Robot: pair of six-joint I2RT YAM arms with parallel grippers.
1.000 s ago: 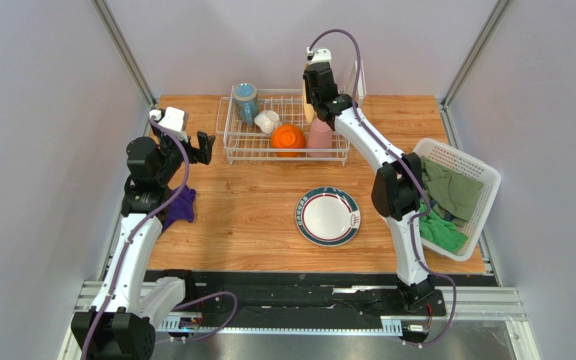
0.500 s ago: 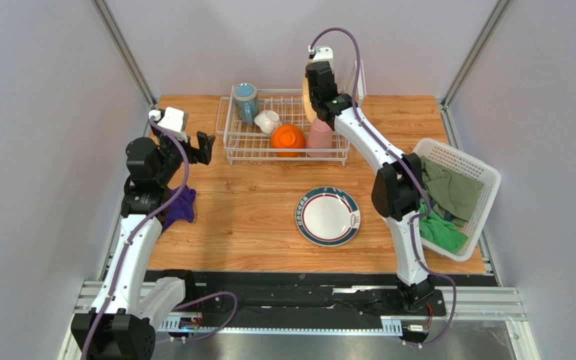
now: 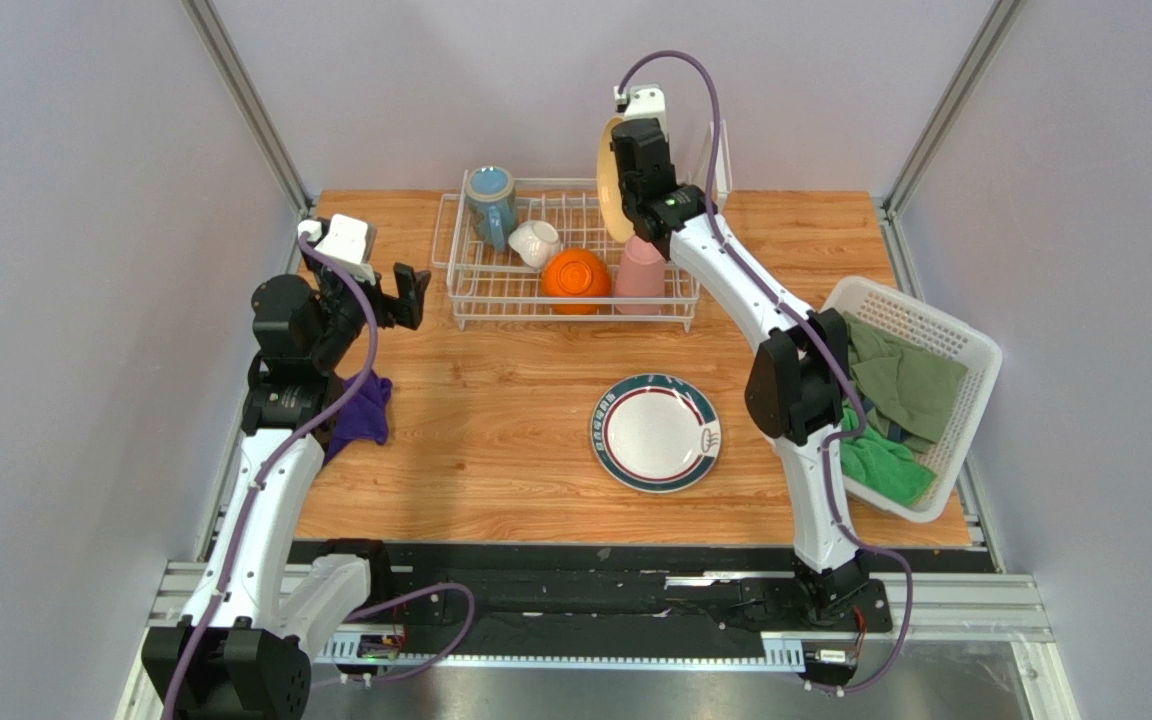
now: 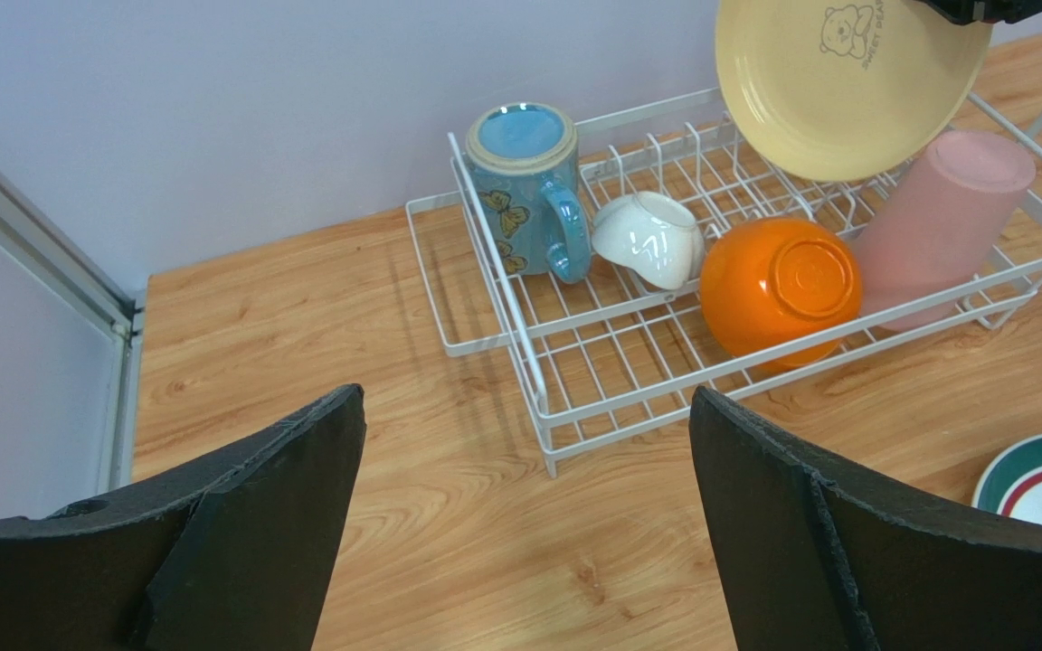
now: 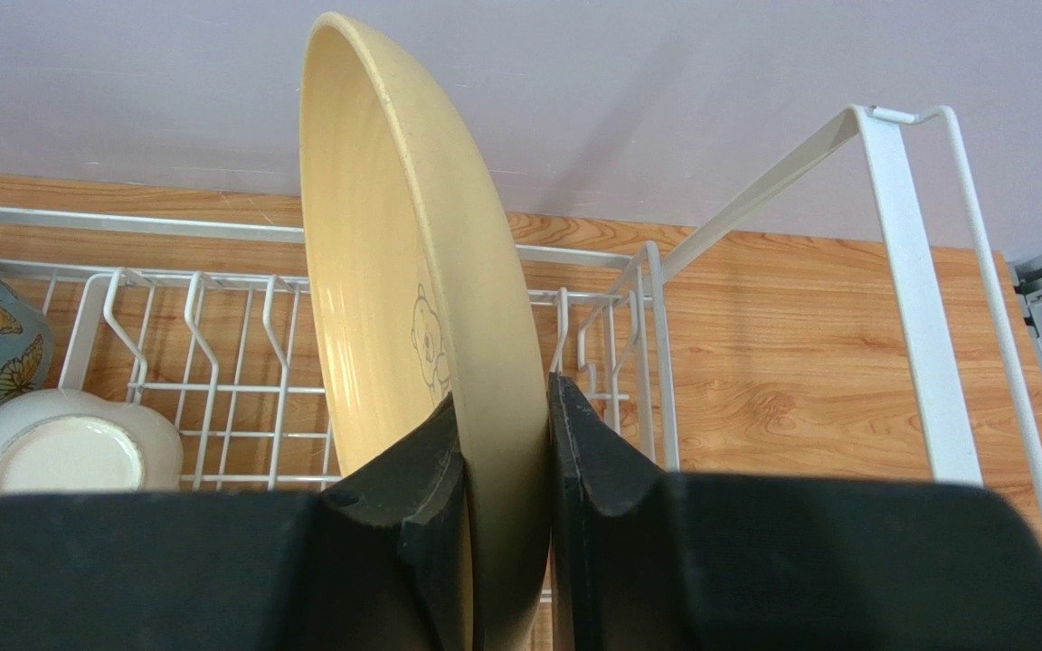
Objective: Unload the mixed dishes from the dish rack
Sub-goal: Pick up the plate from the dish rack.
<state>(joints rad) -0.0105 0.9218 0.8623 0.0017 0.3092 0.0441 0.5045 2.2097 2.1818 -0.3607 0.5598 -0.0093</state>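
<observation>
The white wire dish rack (image 3: 567, 318) stands at the back of the table. My right gripper (image 5: 502, 407) is shut on the rim of the cream-yellow plate (image 5: 391, 271), which it holds on edge above the rack's right end (image 3: 608, 180). In the rack sit a blue mug (image 4: 527, 183), a small white bowl (image 4: 649, 238), an upturned orange bowl (image 4: 778, 285) and a pink tumbler (image 4: 941, 224). A dark-rimmed plate (image 3: 656, 432) lies flat on the table in front. My left gripper (image 4: 527, 407) hangs open and holds nothing, left of the rack's near corner.
A white lattice basket (image 3: 913, 323) with green cloths (image 3: 898, 390) leans at the right table edge. A purple cloth (image 3: 361, 413) lies by the left arm. The rack's tall upright panel (image 5: 907, 271) rises just right of the held plate.
My right gripper has closed on the cream-yellow plate and raised it a little. The left arm has not moved.
</observation>
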